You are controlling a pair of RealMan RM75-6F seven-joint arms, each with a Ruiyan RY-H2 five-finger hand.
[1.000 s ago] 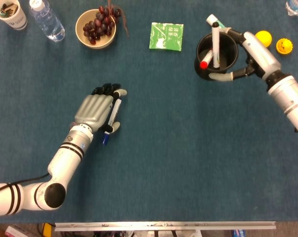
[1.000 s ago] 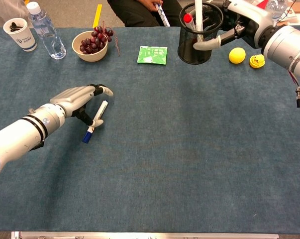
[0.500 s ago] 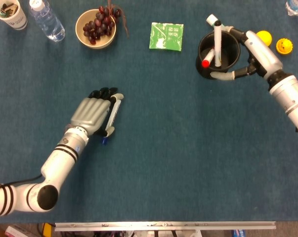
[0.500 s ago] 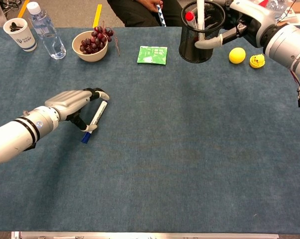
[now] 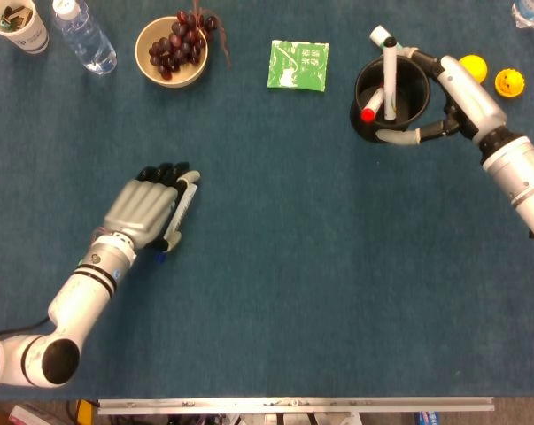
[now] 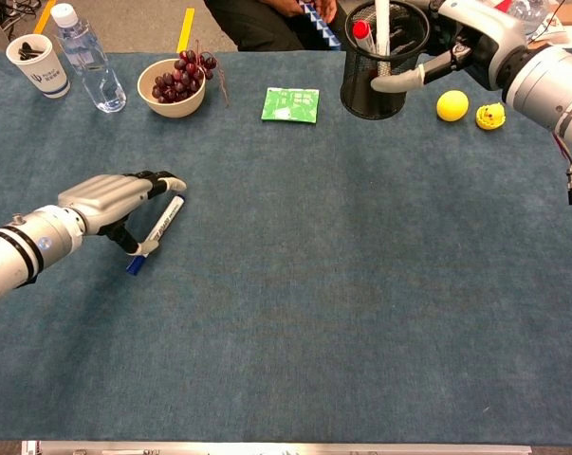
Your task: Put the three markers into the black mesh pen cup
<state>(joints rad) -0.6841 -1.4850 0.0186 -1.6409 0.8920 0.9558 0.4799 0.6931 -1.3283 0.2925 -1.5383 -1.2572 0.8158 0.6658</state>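
My left hand (image 5: pixel 143 211) (image 6: pixel 110 195) pinches a white marker with a blue cap (image 5: pixel 177 215) (image 6: pixel 157 225) between thumb and fingers, low over the blue cloth at the left. The marker slants, with its cap end toward the table's front. The black mesh pen cup (image 5: pixel 390 93) (image 6: pixel 380 62) is held up above the table at the back right. It holds a red-capped marker (image 5: pixel 368 111) (image 6: pixel 360 31) and an upright white marker (image 5: pixel 389 75) (image 6: pixel 381 19). My right hand (image 5: pixel 452 93) (image 6: pixel 466 33) grips the cup, its fingers wrapped around the wall from the right.
A bowl of grapes (image 5: pixel 171 51), a water bottle (image 5: pixel 85 35) and a paper cup (image 5: pixel 19 25) stand at the back left. A green packet (image 5: pixel 298 65) lies left of the pen cup. A yellow ball (image 5: pixel 471 67) and a yellow toy (image 5: pixel 508 82) sit behind my right hand.
My left hand has moved left and slightly toward the table's front, carrying the blue-capped marker with it. My right hand and the pen cup have barely shifted.
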